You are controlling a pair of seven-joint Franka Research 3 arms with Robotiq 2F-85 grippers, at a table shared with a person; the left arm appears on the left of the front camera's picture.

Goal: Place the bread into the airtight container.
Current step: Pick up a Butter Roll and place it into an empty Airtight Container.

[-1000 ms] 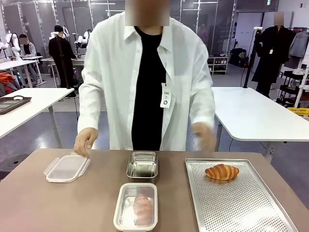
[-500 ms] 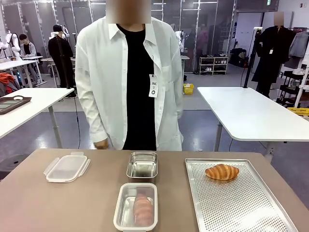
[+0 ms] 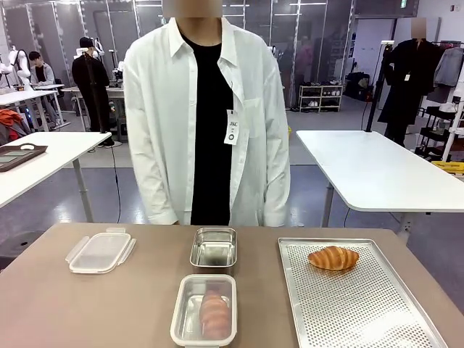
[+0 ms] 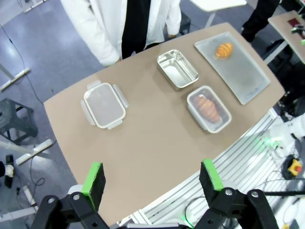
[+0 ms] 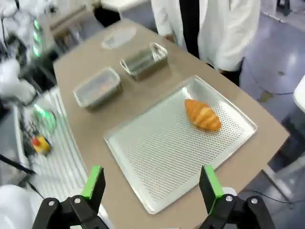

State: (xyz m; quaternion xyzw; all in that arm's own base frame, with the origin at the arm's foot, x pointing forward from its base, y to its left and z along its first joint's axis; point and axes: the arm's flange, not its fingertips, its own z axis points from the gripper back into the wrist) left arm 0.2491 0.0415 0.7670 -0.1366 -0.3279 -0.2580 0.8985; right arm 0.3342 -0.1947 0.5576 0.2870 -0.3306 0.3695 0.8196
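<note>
A golden croissant, the bread (image 3: 333,257) (image 5: 203,114) (image 4: 223,49), lies at the far end of a perforated metal tray (image 3: 362,312) (image 5: 157,157). An open, empty steel airtight container (image 3: 214,248) (image 4: 177,69) (image 5: 144,60) stands mid-table, and its clear lid (image 3: 101,251) (image 4: 104,105) lies to the left. Nearer me, a second container (image 3: 204,309) (image 4: 208,109) (image 5: 97,87) holds another bread under a clear lid. My left gripper (image 4: 151,177) hovers high over the table's near left, open and empty. My right gripper (image 5: 151,183) is open and empty, high above the tray's near end.
A person in a white shirt (image 3: 210,116) stands at the far edge of the table with arms hanging, hands off the tabletop. Bare brown tabletop (image 3: 87,312) lies at the near left, between the lid and the containers. White tables stand behind.
The person has pulled both hands back from the table and straightened up. The containers, lid, tray and bread have not moved.
</note>
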